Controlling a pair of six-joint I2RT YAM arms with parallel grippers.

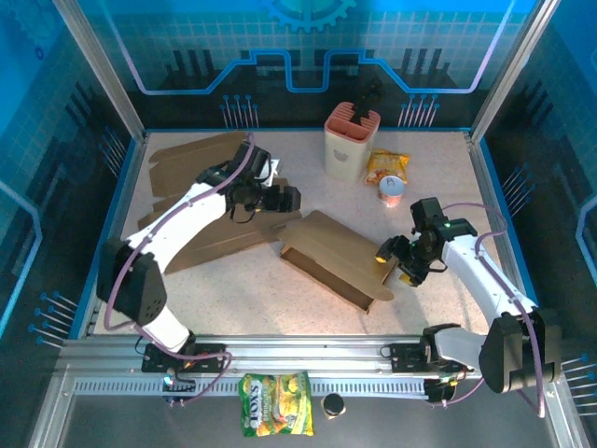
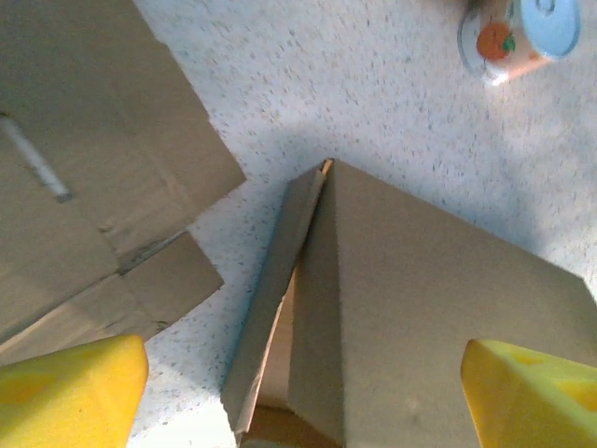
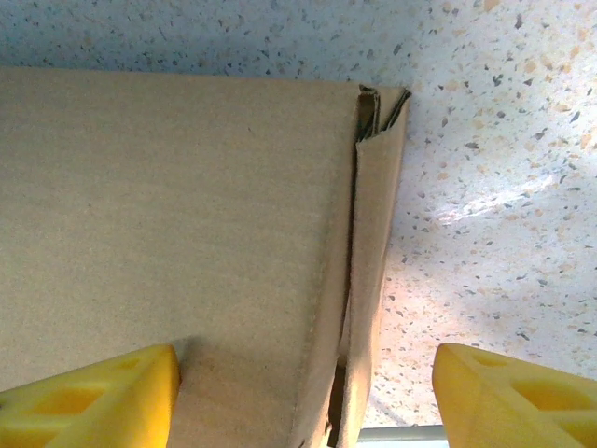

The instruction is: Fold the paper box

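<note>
Paper box (image 1: 338, 254), inside mostly hidden

Brown paper box (image 1: 336, 254) (image 2: 420, 308) (image 3: 168, 205): plain cardboard, partly folded into a long, low shape. Lies mid-table (image 1: 233, 289), set diagonally from far-left to near-right. Near-left long side open, dark inside. One end corner seam gapes slightly.

Nothing legible for certain anywhere. On the yellow-green snack bag (image 1: 276, 417) at the near edge: dark block letters along its left side, too small to spell out. On the cup (image 2: 518, 33), seen from the left wrist: a label with an orange fruit picture, no readable words. On the orange packet (image 1: 386, 166) just beside that cup: blurred print only. On the back wall (image 1: 187, 47): a gear emblem (image 1: 308, 11), without lettering.
</note>
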